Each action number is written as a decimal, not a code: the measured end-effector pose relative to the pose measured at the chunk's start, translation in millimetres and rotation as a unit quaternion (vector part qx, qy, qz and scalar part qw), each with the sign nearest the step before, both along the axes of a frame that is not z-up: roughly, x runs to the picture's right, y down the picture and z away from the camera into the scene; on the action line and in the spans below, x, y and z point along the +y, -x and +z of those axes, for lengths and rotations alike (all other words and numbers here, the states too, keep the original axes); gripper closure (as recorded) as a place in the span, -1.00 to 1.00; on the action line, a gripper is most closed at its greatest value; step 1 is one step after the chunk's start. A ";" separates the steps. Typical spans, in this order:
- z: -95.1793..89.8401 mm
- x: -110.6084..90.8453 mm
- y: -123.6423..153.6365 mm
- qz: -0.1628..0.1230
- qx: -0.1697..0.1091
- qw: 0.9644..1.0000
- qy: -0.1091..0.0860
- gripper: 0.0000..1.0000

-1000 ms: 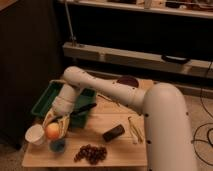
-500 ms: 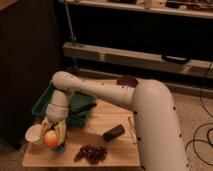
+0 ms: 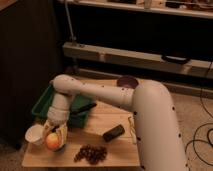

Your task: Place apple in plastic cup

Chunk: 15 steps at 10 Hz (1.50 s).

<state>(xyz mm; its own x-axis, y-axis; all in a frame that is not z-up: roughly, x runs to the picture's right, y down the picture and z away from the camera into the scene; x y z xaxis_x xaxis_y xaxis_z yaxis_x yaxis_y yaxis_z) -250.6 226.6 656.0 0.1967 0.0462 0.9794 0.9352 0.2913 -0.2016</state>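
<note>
Gripper [image 3: 54, 137] clamps the apple [image 3: 52, 142] (beside the white cup [image 3: 35, 134]). Plastic cup seems hidden beneath it.

Colours at the light wooden table [image 3: 117, 150]: the round yellow-orange apple [image 3: 52, 142], blushed red low down, sits between the pale yellowish fingers of the shut gripper [image 3: 54, 136] at the table's left end. Beside it, a white cup [image 3: 35, 134]. Dark purple grape cluster [image 3: 91, 153]; green plastic tray [image 3: 45, 100]; small black, possibly dark brown, block [image 3: 113, 132]; off-white robot arm [image 3: 125, 100], dotted dark.
</note>
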 end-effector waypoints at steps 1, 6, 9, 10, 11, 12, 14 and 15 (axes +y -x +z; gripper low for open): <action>4.4 4.6 0.0 -0.002 0.001 1.000 -0.004 0.97; 18.8 7.8 -1.7 -0.004 0.013 1.000 -0.017 0.07; 25.0 4.8 5.7 -0.005 0.010 1.000 -0.020 -0.50; 26.0 4.4 9.5 -0.007 0.007 1.000 -0.021 -0.59; 27.1 4.0 11.5 -0.010 0.005 1.000 -0.021 -0.60; 27.8 3.8 11.7 -0.012 0.004 1.000 -0.020 -0.60; 26.2 0.1 9.4 -0.012 0.000 1.000 -0.021 -0.60; 24.7 -4.4 6.1 -0.009 -0.001 1.000 -0.022 -0.60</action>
